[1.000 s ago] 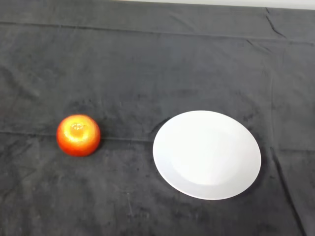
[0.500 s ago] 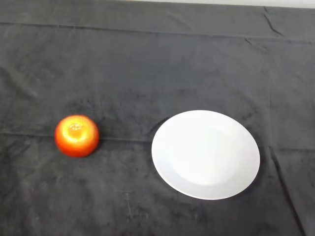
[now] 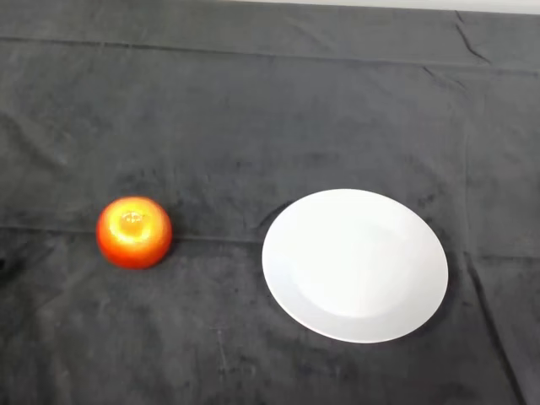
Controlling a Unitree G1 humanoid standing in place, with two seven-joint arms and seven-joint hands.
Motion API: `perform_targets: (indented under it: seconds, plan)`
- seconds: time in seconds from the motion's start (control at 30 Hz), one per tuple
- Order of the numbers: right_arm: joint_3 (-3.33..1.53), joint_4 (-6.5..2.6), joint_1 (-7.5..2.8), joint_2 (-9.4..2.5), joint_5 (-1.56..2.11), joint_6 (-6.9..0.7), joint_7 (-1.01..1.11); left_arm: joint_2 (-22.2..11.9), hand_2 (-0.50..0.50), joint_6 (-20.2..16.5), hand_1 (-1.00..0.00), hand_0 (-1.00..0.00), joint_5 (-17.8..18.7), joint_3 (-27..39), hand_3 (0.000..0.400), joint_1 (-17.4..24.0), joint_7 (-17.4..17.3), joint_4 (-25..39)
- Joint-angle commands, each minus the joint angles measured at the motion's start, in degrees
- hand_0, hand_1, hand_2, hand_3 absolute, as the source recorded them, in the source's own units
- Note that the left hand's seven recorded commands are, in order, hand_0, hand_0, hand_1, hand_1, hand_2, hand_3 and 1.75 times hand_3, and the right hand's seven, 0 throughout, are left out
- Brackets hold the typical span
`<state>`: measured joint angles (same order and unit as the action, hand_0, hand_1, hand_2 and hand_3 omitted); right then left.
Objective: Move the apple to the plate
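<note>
A red-orange apple (image 3: 134, 232) stands upright on the dark cloth at the left, its stem hollow facing up. A white round plate (image 3: 354, 264) lies to its right, about a plate's half-width away, and holds nothing. The apple and the plate do not touch.
The dark cloth (image 3: 270, 110) covers the whole table, with shallow folds running across it near the apple and at the upper right. A pale strip of the table's far edge (image 3: 380, 4) shows along the top.
</note>
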<state>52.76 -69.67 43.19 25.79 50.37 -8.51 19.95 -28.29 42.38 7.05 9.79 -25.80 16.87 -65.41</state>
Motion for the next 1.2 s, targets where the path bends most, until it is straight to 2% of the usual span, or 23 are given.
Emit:
perform_targets:
  seconds: [0.03, 0.4, 0.73, 1.2]
  plan:
    - [0.76, 0.25, -1.36, 1.03, 0.46, 0.21, 0.02, 1.12, 0.0, 1.85, 0.0, 0.0, -1.4, -1.5, 0.0, -1.06, -0.79, 2.95]
    - [0.75, 0.29, -1.38, 1.01, 0.46, 0.2, 0.0, 4.15, 0.0, 5.23, 0.0, 0.0, -3.02, -4.5, 0.0, -1.58, -7.46, 2.92]
    - [0.74, 0.3, -1.38, 1.01, 0.46, 0.2, -0.01, 5.52, 0.0, 6.27, 0.0, 0.0, -3.38, -6.34, 0.0, -1.79, -13.51, 2.03]
    - [0.74, 0.31, -1.38, 1.01, 0.47, 0.19, -0.02, 8.84, 0.0, 6.15, 0.0, 0.0, -5.09, -9.89, 0.0, -3.11, -18.34, 0.67]
